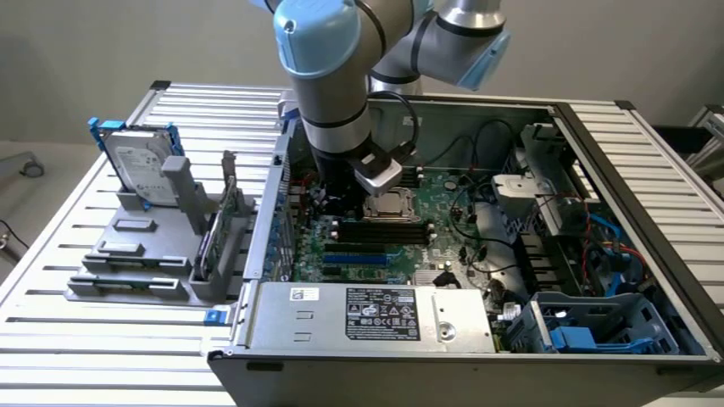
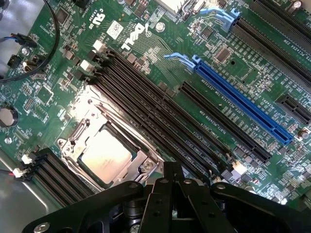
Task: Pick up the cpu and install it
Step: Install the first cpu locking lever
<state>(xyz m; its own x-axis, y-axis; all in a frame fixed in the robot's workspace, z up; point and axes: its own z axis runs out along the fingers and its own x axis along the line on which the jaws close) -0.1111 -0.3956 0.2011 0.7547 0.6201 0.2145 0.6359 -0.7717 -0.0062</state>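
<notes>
Going from the exterior view's left: a grey parts rack (image 1: 136, 254) is parked on the slatted tabletop (image 1: 68, 339), with the hard drive (image 1: 142, 161) stood upright in it and a memory stick (image 1: 209, 242) slotted on edge at its right side. No chip can be seen left on that rack.

Next over, the open computer case (image 1: 633, 212) is laid on its side and the arm (image 1: 328, 76) is reached down into it, so the gripper (image 2: 173, 182) is hung just above the green motherboard (image 2: 160, 73). The jaws are closed, and nothing can be seen held between them.

The cpu (image 2: 104, 154) is already sat flat inside its socket frame (image 2: 73, 141), right beside the black memory slots (image 2: 146, 109), silver top facing up. So the pick and the drop look done. Whether the socket's clamp has been locked down can't be told from here, and that bit may be what's left
</notes>
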